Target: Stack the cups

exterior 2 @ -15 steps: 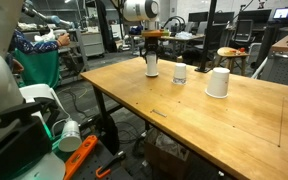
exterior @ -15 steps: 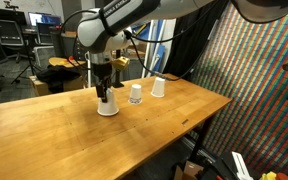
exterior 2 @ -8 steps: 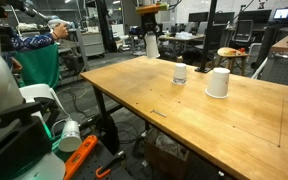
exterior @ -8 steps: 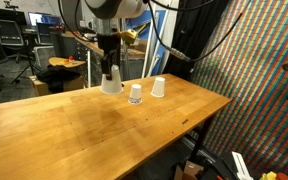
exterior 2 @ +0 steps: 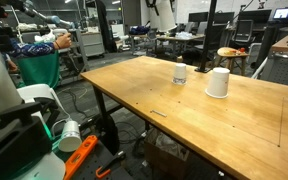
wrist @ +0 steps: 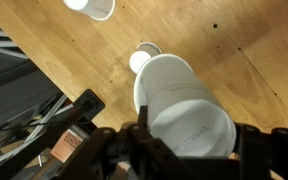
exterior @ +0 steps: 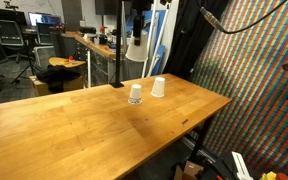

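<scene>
end effector (exterior: 136,40) pinches white cup (exterior: 136,52) | well above table (exterior: 64,130) | other cups (exterior: 135,93) near far edge

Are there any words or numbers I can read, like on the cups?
No words or numbers can be read anywhere.
The lifted white cup, the small white cup and the other white cup show no readable writing.
Things behind the table are too small and blurred.

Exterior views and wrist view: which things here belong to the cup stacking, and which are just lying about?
Job in hand: held white cup in the claw; small white cup; standing white cup; the table under them.
Lying about: orange object beside the table; colourful wall panel.
</scene>
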